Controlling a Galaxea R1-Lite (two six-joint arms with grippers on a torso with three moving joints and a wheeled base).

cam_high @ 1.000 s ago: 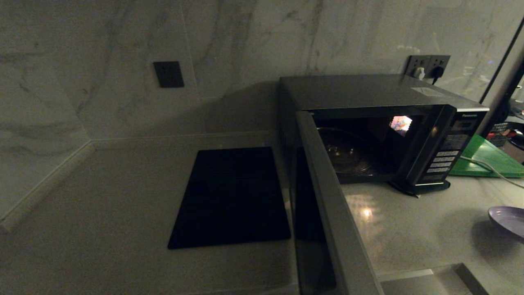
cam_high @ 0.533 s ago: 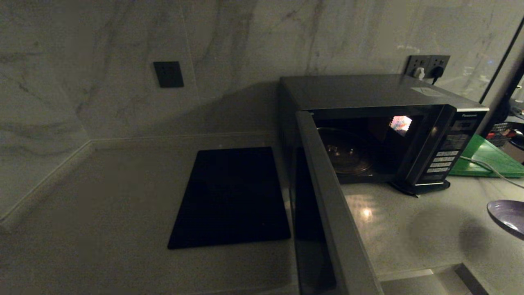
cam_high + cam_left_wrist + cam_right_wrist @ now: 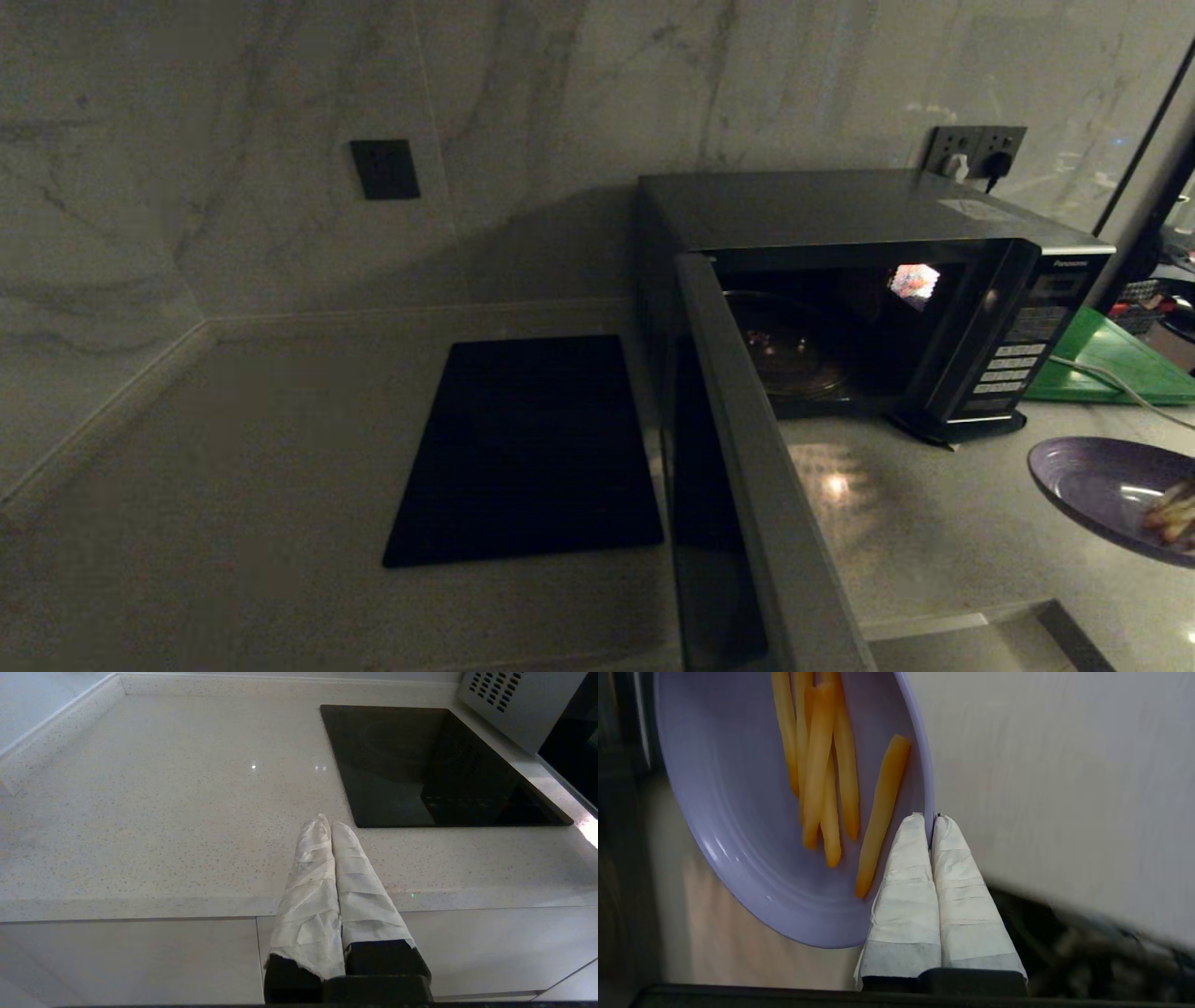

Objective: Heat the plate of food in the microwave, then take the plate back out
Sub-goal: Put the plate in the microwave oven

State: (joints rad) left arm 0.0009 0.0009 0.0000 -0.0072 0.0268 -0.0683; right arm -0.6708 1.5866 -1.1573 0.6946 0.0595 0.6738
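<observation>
At far left of the head view lay bare countertop [image 3: 233, 448], then a flat black panel [image 3: 527, 448]. Parked over the counter edge, the left gripper [image 3: 327, 822] showed its wrapped fingers pressed together on nothing. Centre frame, the microwave [image 3: 840, 210] stood with its door [image 3: 756, 485] swung wide, the cavity unoccupied. At lower right, the plate of food [image 3: 1092, 481] hung above the counter, the right gripper [image 3: 933, 817] pinching its rim. Held by one edge, the plate could tilt and spill the fries [image 3: 822, 765], or clip the open door on entry.
</observation>
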